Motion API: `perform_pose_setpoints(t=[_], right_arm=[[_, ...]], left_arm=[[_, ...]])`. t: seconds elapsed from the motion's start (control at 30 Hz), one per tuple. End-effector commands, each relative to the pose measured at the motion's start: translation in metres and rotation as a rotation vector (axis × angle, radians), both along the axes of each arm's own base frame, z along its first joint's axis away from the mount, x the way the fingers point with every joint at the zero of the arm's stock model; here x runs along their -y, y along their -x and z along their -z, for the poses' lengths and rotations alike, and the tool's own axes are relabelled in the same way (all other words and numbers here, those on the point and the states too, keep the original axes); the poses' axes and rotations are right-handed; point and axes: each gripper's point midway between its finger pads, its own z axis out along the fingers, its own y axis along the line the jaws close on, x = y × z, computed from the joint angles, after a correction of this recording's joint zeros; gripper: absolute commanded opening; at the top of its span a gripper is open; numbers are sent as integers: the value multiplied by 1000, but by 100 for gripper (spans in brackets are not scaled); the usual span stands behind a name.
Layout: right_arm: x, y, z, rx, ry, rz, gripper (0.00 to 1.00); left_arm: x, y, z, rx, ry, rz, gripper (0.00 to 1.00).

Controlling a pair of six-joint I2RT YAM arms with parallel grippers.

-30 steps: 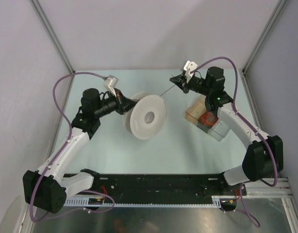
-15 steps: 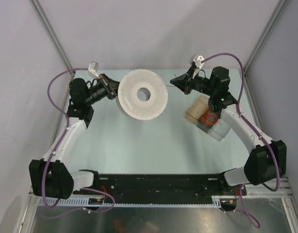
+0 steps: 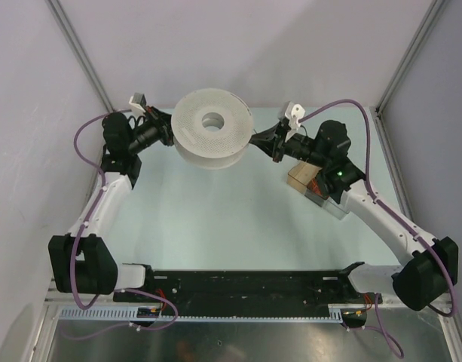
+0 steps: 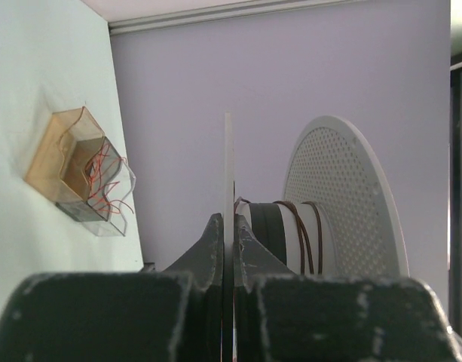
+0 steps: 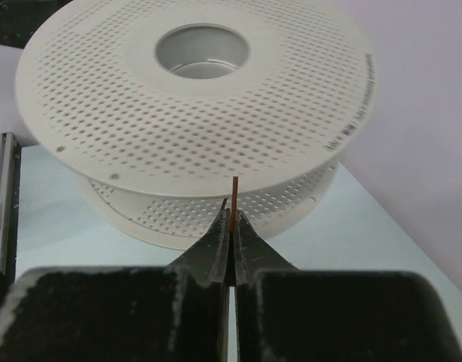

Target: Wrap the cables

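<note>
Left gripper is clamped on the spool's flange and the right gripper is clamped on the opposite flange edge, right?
Not quite. The right gripper is shut on the thin brown wire, not the spool; the right wrist view shows the wire's end sticking up between its closed fingers. The left gripper does clamp the flange.

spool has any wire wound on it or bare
Wound a little: the left wrist view shows a few turns of brown wire around the spool hub.

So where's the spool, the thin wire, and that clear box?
Spool point(image 3: 187, 130): top view, its perforated upper flange.
Wire point(image 5: 235, 196): right wrist view, its upright tip.
Box point(image 4: 44, 154): left wrist view, its tan side wall.
</note>
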Motion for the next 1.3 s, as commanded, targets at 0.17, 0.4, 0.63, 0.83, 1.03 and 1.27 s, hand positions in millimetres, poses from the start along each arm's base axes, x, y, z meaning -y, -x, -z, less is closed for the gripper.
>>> perform_pose_setpoints(t=[0.17,0.4,0.63,0.83,1.03,1.27], right_arm=[[-29,30,-17,275,63,37,0],[-64,57,-21,545,104,70,0],[-94,66,-25,739,133,139,0],[-111,68,-22,859,173,192,0],[-125,66,-9,962,240,214,0],[-137,58,4,1061,318,282,0]], left_arm=[[-11,-17,-27,-107,74,-90,0],[-13,-18,-22,-174,65,-132,0],[-7,-11,-20,-140,27,-157,0],[-9,-6,-23,-60,-29,-231,0],[-5,3,-33,53,-111,-299,0],[1,8,-14,31,-133,-314,0]])
